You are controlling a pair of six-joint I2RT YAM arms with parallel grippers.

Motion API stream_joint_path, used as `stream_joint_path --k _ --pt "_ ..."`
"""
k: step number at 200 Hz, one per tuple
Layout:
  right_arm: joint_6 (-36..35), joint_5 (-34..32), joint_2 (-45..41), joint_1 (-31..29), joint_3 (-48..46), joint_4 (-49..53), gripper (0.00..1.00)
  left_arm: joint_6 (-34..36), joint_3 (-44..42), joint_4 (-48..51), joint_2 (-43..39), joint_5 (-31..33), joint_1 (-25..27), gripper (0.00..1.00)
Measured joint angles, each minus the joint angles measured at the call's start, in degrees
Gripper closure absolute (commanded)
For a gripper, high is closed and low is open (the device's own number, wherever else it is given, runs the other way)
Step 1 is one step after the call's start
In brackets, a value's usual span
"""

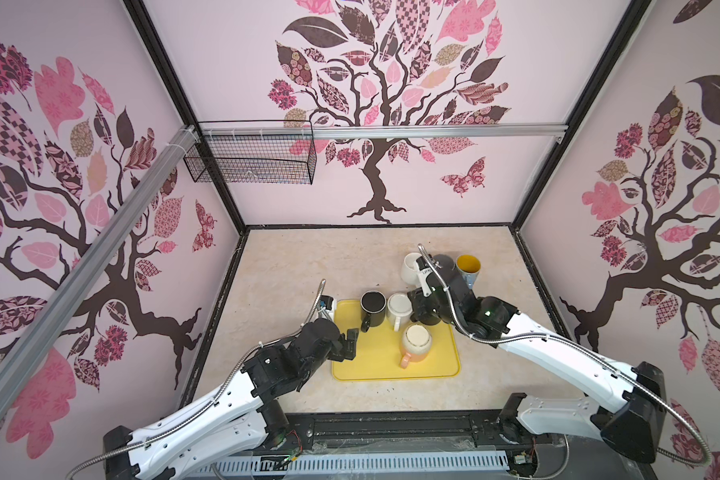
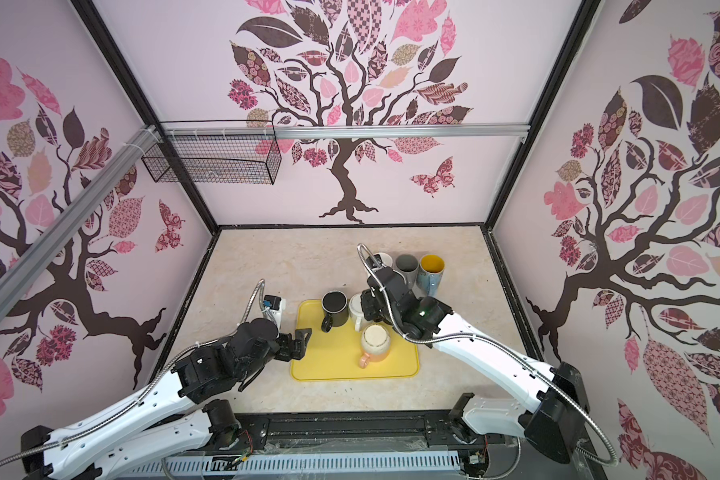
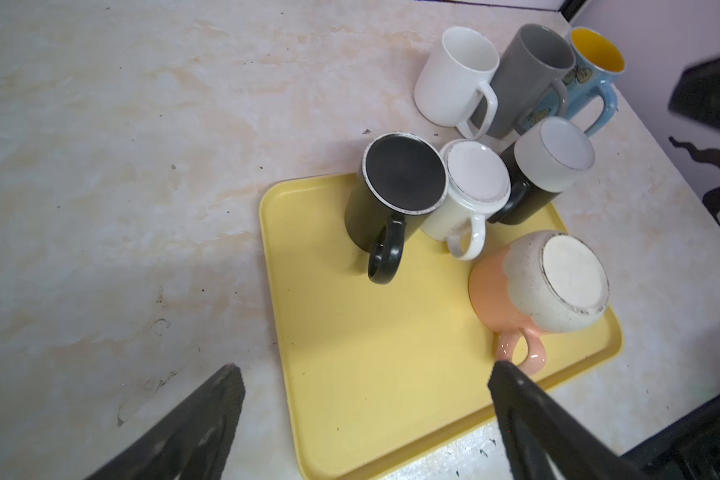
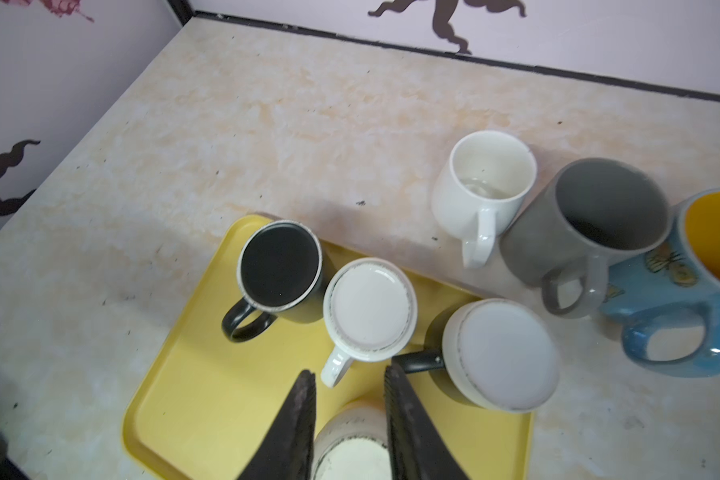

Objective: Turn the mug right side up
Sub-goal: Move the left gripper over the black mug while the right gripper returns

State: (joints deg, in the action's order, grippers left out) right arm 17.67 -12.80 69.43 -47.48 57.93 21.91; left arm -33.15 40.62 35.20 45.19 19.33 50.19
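Our left claw wide over the yellow tray, our right claw narrow, empty, above the upside-down white mug

Bright, even light, soft shadows — edges bend, wrist views blur.
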Motion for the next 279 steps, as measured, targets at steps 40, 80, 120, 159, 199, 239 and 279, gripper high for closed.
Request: stream_joint_path --k 40,80,120,159,199,239,279 --pt "2.34 2.93 -0.39 -2.34 -3.26 -1.57 0.67 -0.63 -2.38 -2.78 -2.14 -8.72 -11.39 0.06" --pt "2.99 3.26 -0.37 -2.34 -4.83 -1.86 0.64 -0.46 -2.38 -4.37 3.15 -9.66 -11.98 0.08" --pt "3.15 3.15 -0.37 -2.34 -4.92 -2.84 0.63 -0.48 -2.38 -8.94 7.91 -10.84 -11.98 0.14" --pt "3.50 3.21 -0.37 -2.34 -6.03 -3.76 0.62 0.46 -2.38 -12.74 13.09 -12.57 -11.96 0.21" --pt "3.50 3.17 -0.37 -2.34 -7.82 -4.17 0.61 2.84 -1.33 -13.29 19.87 -13.18 -11.32 0.23" --pt "3.28 2.99 -0.37 -2.34 -8.20 -4.22 0.60 5.31 2.14 -13.11 25.53 -11.69 -8.66 0.20" --pt "3.28 2.91 -0.46 -2.34 -9.60 -4.57 0.60 7.10 5.38 -13.29 30.56 -10.97 -7.15 0.27"
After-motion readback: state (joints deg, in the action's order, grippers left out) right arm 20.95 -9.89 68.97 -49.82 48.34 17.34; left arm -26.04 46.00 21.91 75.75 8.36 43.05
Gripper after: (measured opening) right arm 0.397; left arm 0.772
